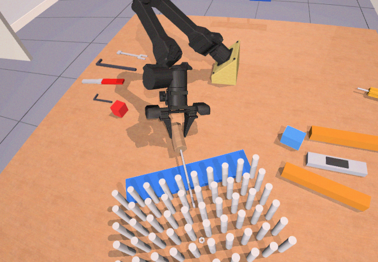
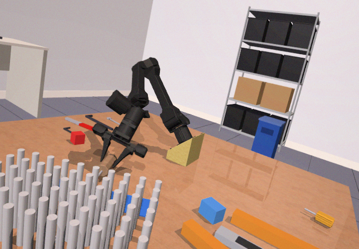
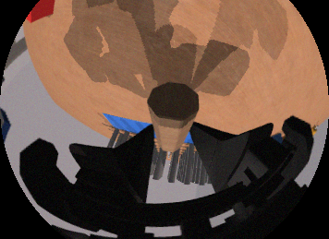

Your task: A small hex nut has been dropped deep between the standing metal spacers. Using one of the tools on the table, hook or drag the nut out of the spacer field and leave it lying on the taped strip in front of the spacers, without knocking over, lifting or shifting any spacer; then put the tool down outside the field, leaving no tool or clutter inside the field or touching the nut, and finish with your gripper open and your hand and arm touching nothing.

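Observation:
My gripper (image 1: pixel 178 136) (image 2: pixel 107 164) (image 3: pixel 171 126) is shut on the wooden handle of a thin-shafted tool (image 1: pixel 179 143) (image 3: pixel 173 134). The tool's metal shaft crosses over the blue taped strip (image 1: pixel 138 184) (image 2: pixel 144 207) (image 3: pixel 121 122), and its tip is among the front rows of standing metal spacers (image 1: pixel 201 211) (image 2: pixel 62 213) (image 3: pixel 172 171). The hex nut (image 1: pixel 201 240) lies deeper in the field between spacers, beyond the tip in the top view. The spacers in view stand upright. Whether the shaft touches a spacer, and the tip's exact shape, I cannot tell.
At the left lie a red cube (image 1: pixel 119 109) (image 2: pixel 77 137), two dark hooked keys (image 1: pixel 116 66) (image 1: pixel 103 98), a red-handled tool (image 1: pixel 112 81) and a small wrench (image 1: pixel 131 54). At the right are a blue block (image 1: pixel 292 138), orange bars (image 1: pixel 324 186) (image 1: pixel 343 138), a grey device (image 1: pixel 356 167) and a yellow screwdriver (image 2: pixel 324 219).

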